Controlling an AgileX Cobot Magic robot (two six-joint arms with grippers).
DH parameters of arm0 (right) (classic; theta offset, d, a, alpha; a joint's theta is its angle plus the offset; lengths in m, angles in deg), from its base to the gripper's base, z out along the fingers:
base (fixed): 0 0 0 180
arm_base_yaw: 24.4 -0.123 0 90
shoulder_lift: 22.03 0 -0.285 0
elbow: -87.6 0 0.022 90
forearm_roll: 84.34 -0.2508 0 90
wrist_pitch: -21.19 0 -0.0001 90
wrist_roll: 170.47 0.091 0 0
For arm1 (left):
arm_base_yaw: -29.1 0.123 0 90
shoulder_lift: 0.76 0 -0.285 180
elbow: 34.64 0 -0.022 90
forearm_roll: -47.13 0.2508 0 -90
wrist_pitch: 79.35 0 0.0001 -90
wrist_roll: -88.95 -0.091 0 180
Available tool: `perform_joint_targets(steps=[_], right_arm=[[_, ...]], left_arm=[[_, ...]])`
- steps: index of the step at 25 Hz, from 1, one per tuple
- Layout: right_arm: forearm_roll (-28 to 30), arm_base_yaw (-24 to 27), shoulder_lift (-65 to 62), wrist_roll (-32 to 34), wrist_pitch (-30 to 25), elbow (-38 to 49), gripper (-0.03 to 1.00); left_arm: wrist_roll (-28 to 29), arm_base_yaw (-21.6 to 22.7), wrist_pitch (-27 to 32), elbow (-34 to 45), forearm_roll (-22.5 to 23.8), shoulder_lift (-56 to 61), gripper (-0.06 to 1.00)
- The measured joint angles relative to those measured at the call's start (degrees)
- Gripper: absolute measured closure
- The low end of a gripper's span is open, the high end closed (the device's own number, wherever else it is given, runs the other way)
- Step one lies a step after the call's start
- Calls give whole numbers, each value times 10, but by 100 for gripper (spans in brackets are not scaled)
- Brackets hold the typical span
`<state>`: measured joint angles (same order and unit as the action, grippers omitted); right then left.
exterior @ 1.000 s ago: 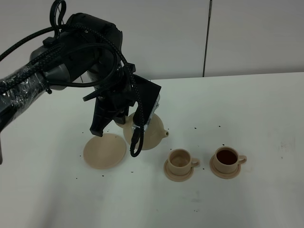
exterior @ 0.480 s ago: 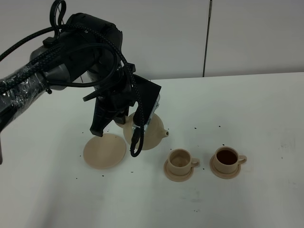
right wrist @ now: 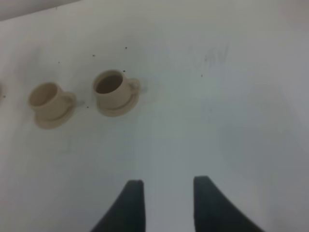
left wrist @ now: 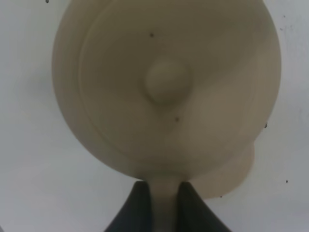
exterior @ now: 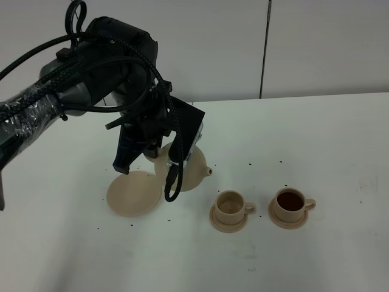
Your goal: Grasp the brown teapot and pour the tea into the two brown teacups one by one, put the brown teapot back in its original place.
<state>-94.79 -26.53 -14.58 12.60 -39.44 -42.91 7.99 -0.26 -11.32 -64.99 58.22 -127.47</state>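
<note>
At the front of the bench [exterior: 316,140], well right of the teapot [exterior: 185,170], stands the filled teacup [exterior: 285,212], holding dark tea [exterior: 290,199]. The empty teacup [exterior: 231,207] sits between it and the teapot's spout [exterior: 209,172]. Just left of the teapot lies the wide saucer [exterior: 130,196]. The left claw [left wrist: 164,189] is clenched on the teapot's handle [left wrist: 164,212], with the teapot beside that saucer, not on it. The right claw [right wrist: 166,203] is released, grasping nothing. To pour well, I judge, carry the spout over the empty teacup's rim first, then tip slowly.
</note>
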Motion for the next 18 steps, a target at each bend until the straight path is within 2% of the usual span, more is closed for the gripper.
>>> perform_joint_targets(steps=[8, 18], right_arm=[[0, 0, 0, 0, 0, 0, 72], [0, 0, 0, 0, 0, 0, 72]], left_arm=[[2, -12, -4, 0, 9, -24, 78], [18, -24, -36, 0, 33, -47, 78]])
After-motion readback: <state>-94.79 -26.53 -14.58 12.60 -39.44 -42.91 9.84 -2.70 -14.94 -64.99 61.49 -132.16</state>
